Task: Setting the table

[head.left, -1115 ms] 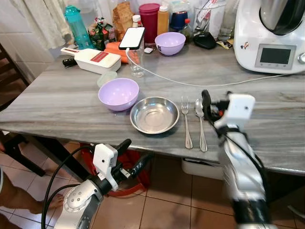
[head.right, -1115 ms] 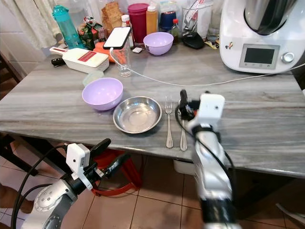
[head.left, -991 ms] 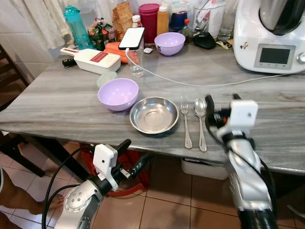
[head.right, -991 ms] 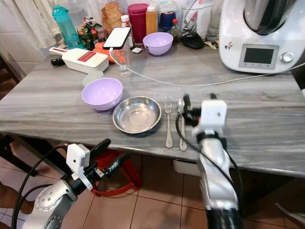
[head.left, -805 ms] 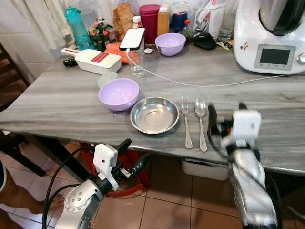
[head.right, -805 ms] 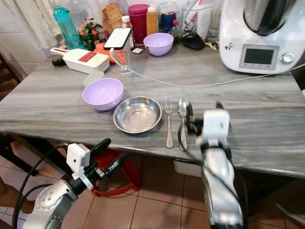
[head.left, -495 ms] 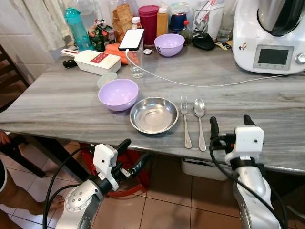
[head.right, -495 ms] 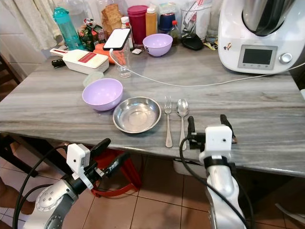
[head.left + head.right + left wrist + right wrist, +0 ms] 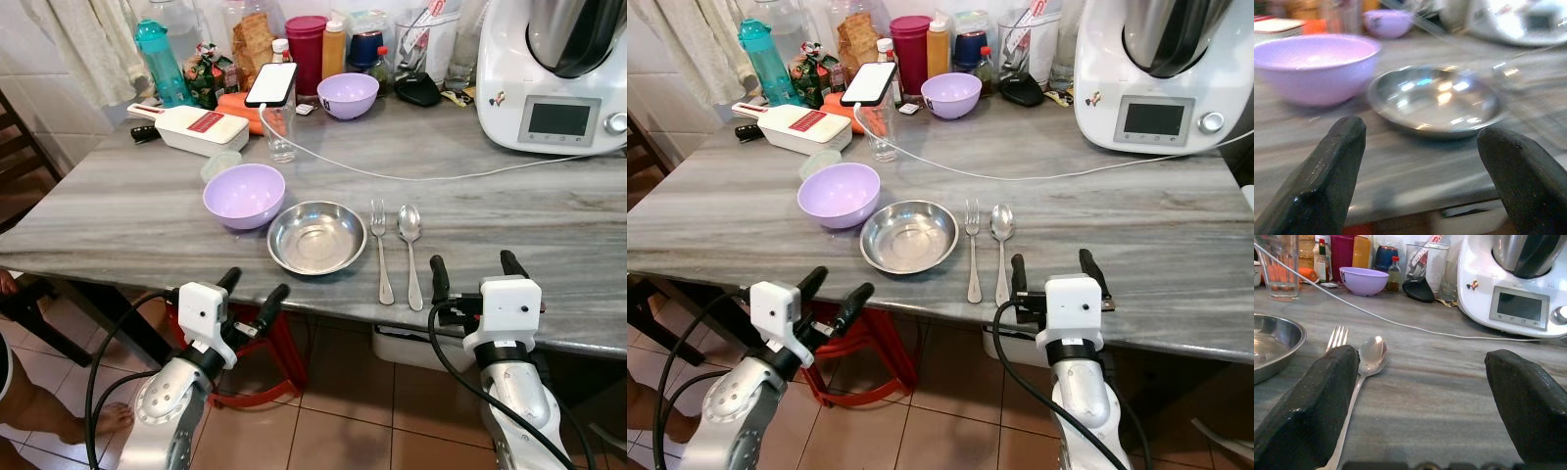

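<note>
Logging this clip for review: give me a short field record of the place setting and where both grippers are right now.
surface: grey marble-look table
plate: steel plate near the front edge
fork: fork just right of the plate
spoon: spoon right of the fork, parallel to it
bowl: lilac bowl left of and behind the plate
left gripper: left gripper open, empty, just off the table edge
right gripper: right gripper open, empty, at the front edge right of the spoon
</note>
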Robot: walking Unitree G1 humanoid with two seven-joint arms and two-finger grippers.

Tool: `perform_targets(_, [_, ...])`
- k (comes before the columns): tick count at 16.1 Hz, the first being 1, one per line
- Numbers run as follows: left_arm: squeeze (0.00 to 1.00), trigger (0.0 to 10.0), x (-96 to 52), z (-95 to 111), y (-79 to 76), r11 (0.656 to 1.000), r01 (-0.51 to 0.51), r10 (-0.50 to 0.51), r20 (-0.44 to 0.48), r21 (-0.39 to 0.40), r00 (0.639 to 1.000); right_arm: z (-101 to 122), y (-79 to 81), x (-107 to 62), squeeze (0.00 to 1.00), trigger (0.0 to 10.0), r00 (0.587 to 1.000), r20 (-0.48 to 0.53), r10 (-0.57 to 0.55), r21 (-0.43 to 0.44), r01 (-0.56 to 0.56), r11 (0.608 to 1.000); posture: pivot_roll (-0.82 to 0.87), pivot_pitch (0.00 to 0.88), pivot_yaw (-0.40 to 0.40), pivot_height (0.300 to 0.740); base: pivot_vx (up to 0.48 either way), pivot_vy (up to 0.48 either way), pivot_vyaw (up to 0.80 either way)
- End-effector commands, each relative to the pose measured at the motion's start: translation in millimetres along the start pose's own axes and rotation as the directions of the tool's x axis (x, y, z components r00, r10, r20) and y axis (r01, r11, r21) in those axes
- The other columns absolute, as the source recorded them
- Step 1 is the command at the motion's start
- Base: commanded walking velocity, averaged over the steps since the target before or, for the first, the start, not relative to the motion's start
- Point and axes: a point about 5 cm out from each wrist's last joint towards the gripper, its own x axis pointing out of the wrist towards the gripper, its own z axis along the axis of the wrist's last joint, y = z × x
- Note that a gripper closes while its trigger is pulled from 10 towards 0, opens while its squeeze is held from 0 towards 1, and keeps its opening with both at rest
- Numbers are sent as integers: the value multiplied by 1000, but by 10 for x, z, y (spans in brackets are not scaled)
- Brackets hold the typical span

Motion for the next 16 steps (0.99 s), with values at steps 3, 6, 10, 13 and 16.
perform_targets(3, [0, 10000, -4, -28, 144, 990, -135, 136, -28, 48, 990, 35, 17, 42, 0, 10000, 1000, 2, 9, 10, -9, 1000, -116, 26, 96, 740, 0, 0, -800])
perform_targets(6, [0, 10000, 8, -37, 111, 989, -140, 141, -29, 52, 990, 18, 35, 37, 0, 10000, 1000, -7, 16, 23, -16, 1000, -114, 27, 96, 740, 0, 0, -800])
perform_targets(10, [0, 10000, 27, -37, 110, 987, -147, 149, -35, 65, 988, 4, 69, 34, 0, 10000, 999, -14, 29, 32, -28, 999, -114, 28, 97, 740, 0, 0, -150])
perform_targets(13, [0, 10000, 44, -29, 101, 987, -144, 147, -35, 65, 989, -10, 66, 41, 0, 10000, 999, -19, 28, 32, -27, 999, -114, 25, 99, 740, -252, 0, 0])
perform_targets(16, [0, 10000, 57, -25, 100, 988, -142, 144, -36, 67, 989, -15, 74, 52, 0, 10000, 999, -20, 31, 34, -30, 999, -112, 21, 99, 740, -273, 0, 0])
